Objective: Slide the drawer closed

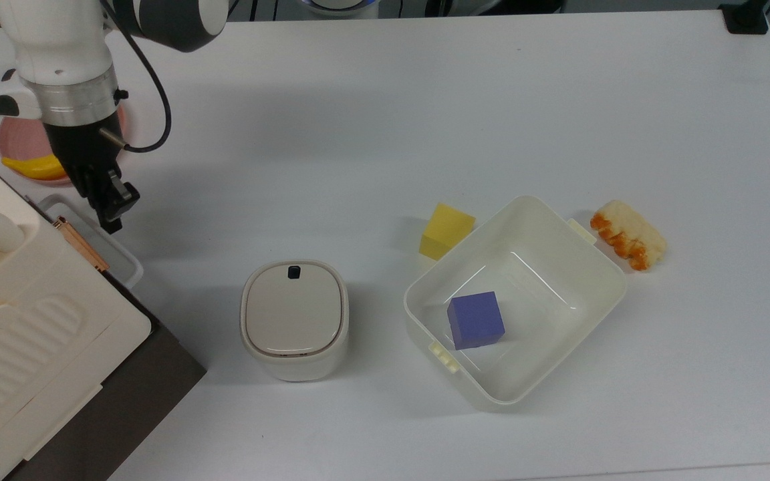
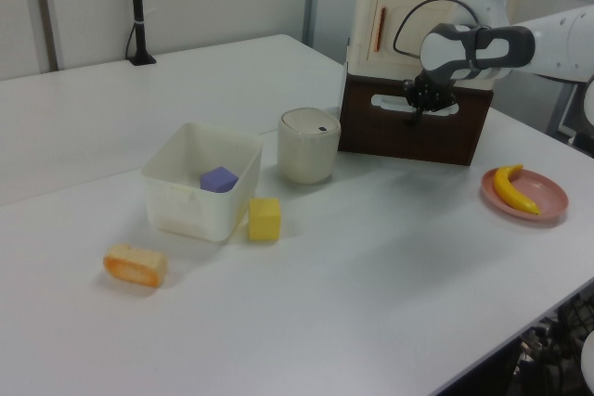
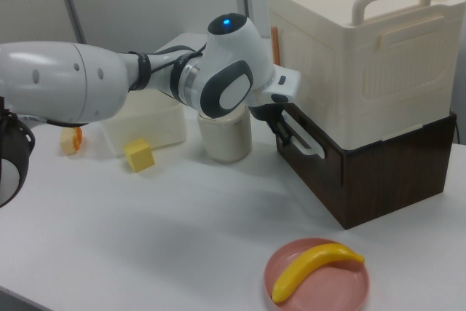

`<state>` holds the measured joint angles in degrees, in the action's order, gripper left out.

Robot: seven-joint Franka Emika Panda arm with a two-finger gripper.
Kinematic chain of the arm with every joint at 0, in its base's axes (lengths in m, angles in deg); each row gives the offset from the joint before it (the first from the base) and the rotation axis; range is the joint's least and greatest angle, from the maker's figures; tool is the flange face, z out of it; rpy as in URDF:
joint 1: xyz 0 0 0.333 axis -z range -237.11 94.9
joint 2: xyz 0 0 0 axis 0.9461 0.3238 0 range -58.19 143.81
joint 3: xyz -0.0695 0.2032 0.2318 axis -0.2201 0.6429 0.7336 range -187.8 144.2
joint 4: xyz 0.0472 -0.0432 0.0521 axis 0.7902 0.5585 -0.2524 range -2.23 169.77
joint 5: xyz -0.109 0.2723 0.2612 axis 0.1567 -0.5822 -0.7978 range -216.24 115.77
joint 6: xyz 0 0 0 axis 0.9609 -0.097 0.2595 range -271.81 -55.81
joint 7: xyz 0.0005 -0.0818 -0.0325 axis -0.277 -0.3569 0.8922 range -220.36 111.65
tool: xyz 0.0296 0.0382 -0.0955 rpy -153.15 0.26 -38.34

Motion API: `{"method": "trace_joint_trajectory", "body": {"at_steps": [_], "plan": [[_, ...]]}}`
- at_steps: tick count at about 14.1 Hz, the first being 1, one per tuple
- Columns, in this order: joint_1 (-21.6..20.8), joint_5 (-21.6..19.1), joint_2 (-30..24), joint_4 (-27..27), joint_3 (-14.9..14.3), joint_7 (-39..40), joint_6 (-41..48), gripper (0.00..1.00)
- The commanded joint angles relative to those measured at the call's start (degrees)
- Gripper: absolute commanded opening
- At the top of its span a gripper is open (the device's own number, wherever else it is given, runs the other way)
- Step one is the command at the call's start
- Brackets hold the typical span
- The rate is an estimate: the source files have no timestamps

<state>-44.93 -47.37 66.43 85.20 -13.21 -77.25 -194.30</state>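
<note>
The drawer sat nearly flush in the cream cabinet at the top view's 9 o'clock. The end effector pressed at its white handle — its fingers were together. Pushing squarely along the drawer's travel would likely seat it. The white tub held a purple cube; a pink plate carried a banana.
</note>
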Motion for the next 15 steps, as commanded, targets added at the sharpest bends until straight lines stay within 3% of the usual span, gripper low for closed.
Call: {"method": "trace_joint_trajectory", "body": {"at_steps": [1,7,15], "plan": [[-0.33,-0.49,1.07,-0.99,-0.77,-0.22,-3.05,0.00],[-1.65,1.61,0.03,-0.38,-0.25,0.40,-0.95,0.00],[-12.27,1.70,-8.23,-0.64,-0.07,8.90,21.18,0.00]]}}
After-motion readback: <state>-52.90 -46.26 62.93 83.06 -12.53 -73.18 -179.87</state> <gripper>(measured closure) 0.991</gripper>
